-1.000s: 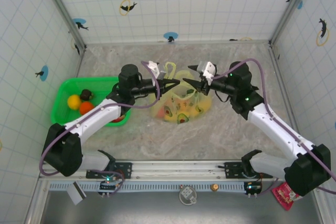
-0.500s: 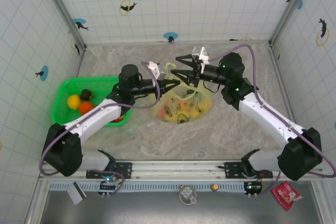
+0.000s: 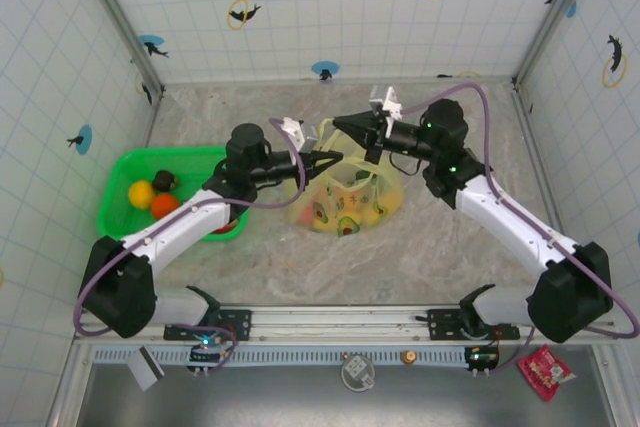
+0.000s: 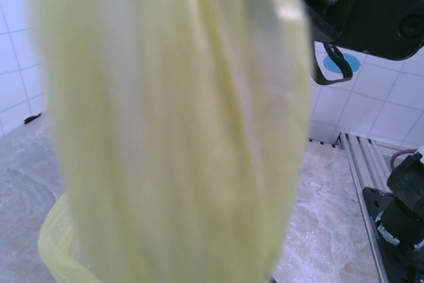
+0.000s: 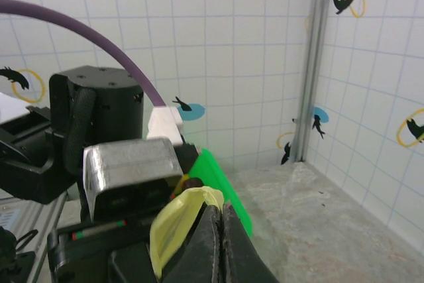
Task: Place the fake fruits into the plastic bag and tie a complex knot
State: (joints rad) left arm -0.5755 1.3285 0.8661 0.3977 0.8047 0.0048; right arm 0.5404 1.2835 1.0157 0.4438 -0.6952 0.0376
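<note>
The plastic bag [image 3: 345,197], pale yellow film, rests mid-table with several fake fruits [image 3: 350,215] showing through it. Its top is pulled up toward both grippers. My left gripper [image 3: 325,157] is shut, with bag film at its tips. In the left wrist view the film [image 4: 172,130] hangs blurred right in front of the lens and hides the fingers. My right gripper [image 3: 338,125] sits just above and behind it, jaws shut. In the right wrist view a loop of yellow handle film [image 5: 179,223] is pinched at the right gripper's [image 5: 222,209] tips.
A green basket [image 3: 150,155] at the left holds a yellow fruit [image 3: 140,193], an orange one [image 3: 165,205] and a dark brown one [image 3: 163,181]. Its green edge [image 5: 222,177] shows past the left wrist's housing [image 5: 129,170]. Tiled walls enclose the table.
My right gripper swung left over the bag's top with open jaws, then shut on the handle film. The left gripper and the bag stayed put.
</note>
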